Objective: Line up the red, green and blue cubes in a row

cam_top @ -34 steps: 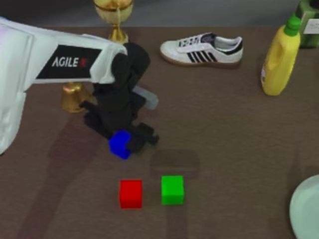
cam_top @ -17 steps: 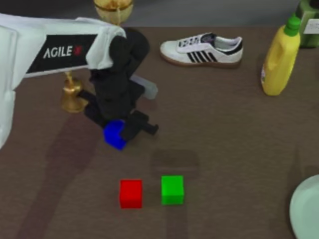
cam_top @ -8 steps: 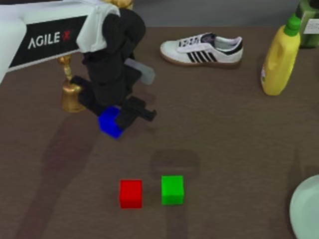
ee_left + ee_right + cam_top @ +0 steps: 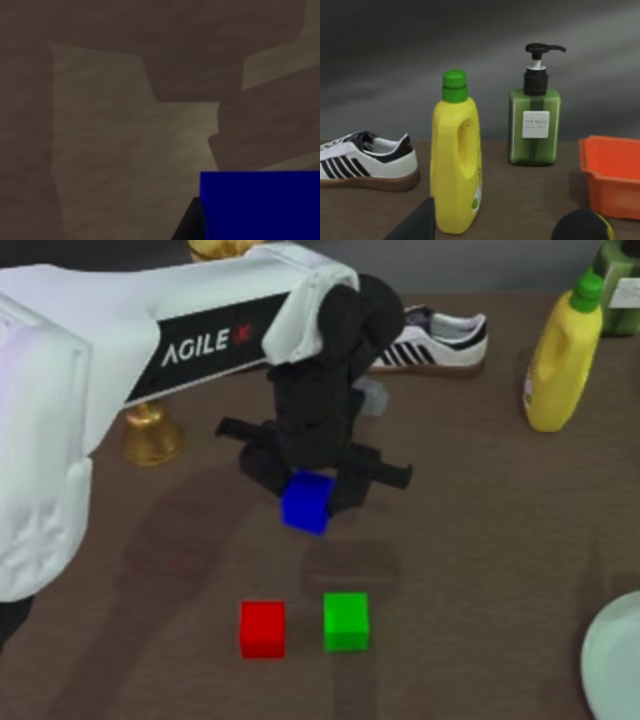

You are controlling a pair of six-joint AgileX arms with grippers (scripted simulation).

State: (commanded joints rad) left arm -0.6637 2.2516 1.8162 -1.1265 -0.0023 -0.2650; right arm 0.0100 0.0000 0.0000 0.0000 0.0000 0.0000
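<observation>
My left gripper (image 4: pixel 308 490) hangs over the middle of the table, shut on the blue cube (image 4: pixel 305 503), which is held above the surface. The red cube (image 4: pixel 262 628) and green cube (image 4: pixel 346 621) rest side by side nearer the front edge, a small gap between them. The blue cube is farther back, above that gap. In the left wrist view the blue cube (image 4: pixel 260 205) fills a corner beside one dark finger (image 4: pixel 192 222). My right arm is outside the top view; one of its fingers (image 4: pixel 417 225) shows in the right wrist view, with nothing held.
A white striped shoe (image 4: pixel 440 335) lies at the back, partly behind my left arm. A yellow bottle (image 4: pixel 562 355) and green dispenser (image 4: pixel 622 280) stand back right. A gold bell (image 4: pixel 150 432) is at the left, a pale plate (image 4: pixel 615 655) front right, an orange bin (image 4: pixel 612 175) beyond.
My left arm has lifted the blue cube, drawn it back and left, then swung it right to above the red and green cubes. Those two have not moved.
</observation>
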